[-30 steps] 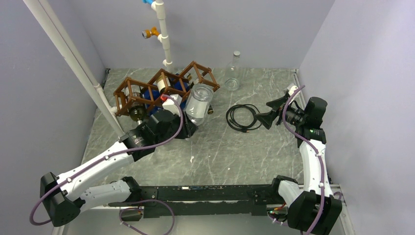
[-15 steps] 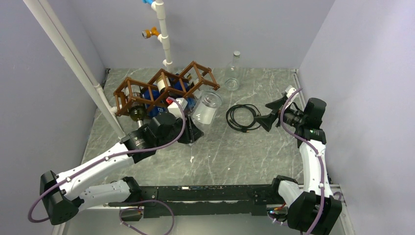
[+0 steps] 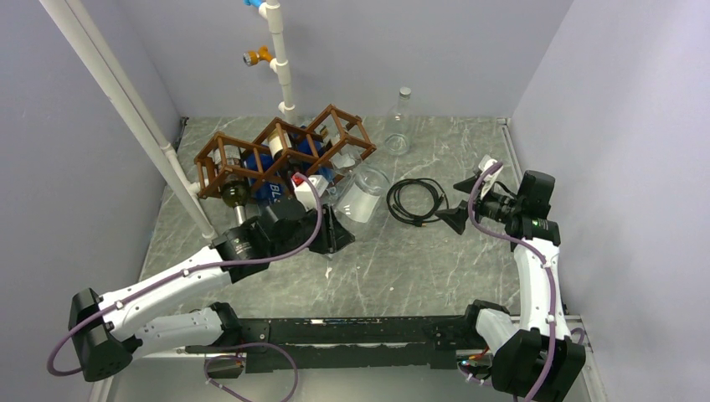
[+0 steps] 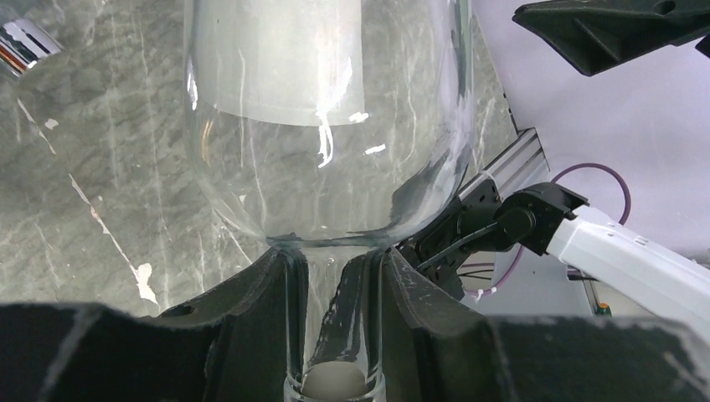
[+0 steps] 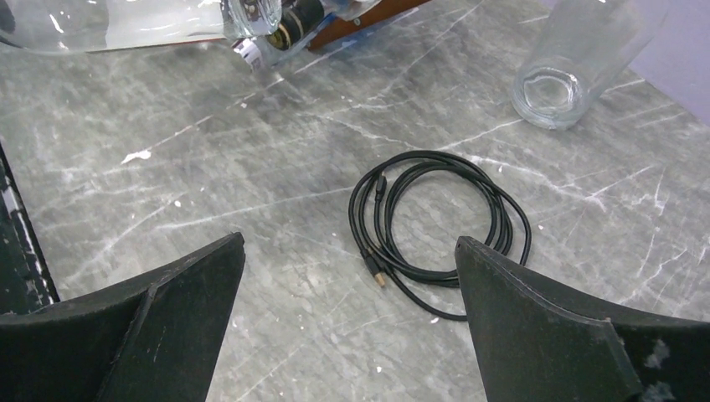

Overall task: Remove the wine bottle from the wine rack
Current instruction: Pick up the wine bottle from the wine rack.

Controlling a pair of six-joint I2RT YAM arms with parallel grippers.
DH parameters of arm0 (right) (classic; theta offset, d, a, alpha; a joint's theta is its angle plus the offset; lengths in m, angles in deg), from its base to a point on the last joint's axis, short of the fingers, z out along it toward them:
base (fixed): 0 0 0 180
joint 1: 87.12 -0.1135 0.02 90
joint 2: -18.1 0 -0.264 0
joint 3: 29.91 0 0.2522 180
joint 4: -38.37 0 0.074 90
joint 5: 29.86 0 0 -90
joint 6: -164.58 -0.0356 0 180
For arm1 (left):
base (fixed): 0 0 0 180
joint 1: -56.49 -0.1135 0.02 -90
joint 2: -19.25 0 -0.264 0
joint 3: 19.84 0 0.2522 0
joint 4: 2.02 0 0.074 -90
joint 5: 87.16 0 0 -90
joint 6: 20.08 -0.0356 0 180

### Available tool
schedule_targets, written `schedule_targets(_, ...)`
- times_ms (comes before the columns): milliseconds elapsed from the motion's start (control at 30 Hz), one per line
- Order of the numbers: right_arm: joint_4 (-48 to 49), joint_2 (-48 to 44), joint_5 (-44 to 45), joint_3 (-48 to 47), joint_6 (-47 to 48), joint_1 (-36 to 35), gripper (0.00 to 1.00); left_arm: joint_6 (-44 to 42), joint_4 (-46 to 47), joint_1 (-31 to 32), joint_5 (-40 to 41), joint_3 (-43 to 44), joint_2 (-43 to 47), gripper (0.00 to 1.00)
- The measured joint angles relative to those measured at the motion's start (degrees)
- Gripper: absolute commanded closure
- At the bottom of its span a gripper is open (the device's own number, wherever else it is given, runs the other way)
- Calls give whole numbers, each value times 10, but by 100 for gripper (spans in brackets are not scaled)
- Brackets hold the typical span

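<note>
The grey marbled table (image 3: pixel 377 268) sits inside pale lilac walls, with a white pipe (image 3: pixel 280 59) rising at the back.

From overhead, the brown wooden wine rack (image 3: pixel 280 155) lies across the back left of the table, and dark bottles (image 3: pixel 261 180) are lodged in its left cells. My left gripper (image 3: pixel 335 226) is clamped on the neck of the clear wine bottle (image 3: pixel 360 197). The bottle tilts with its base up and away from me, just in front of the rack's right end. As far as I can judge it is out of its cell, though it hangs very close to the frame. So the pull looks done. What is left is to carry it away and set it down. My right gripper (image 3: pixel 456 216) hovers wide open and empty near a coiled black cable (image 3: pixel 412 201). A second clear bottle (image 3: pixel 398 126) stands upright by the back wall.

From my left wrist, the neck runs down between my two fingers (image 4: pixel 251 310), which press on it from either side just below the shoulder. The bottle (image 4: pixel 326 126) is plain transparent glass and looks empty. It has a broad round shoulder and a pale label band higher up the body.

From my right wrist, both fingers (image 5: pixel 167 310) stand far apart with nothing between them, over bare table beside the cable (image 5: pixel 435 218). The standing bottle (image 5: pixel 578 59) is at the upper right. The held bottle (image 5: pixel 126 21) shows at the upper left edge, with a sliver of the rack (image 5: pixel 360 21) beside it.
</note>
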Motion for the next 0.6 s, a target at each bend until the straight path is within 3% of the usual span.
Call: schedule_targets(600, -140, 0, 0, 0, 197, 0, 1, 7, -5, 25, -56, -3, -60, 100)
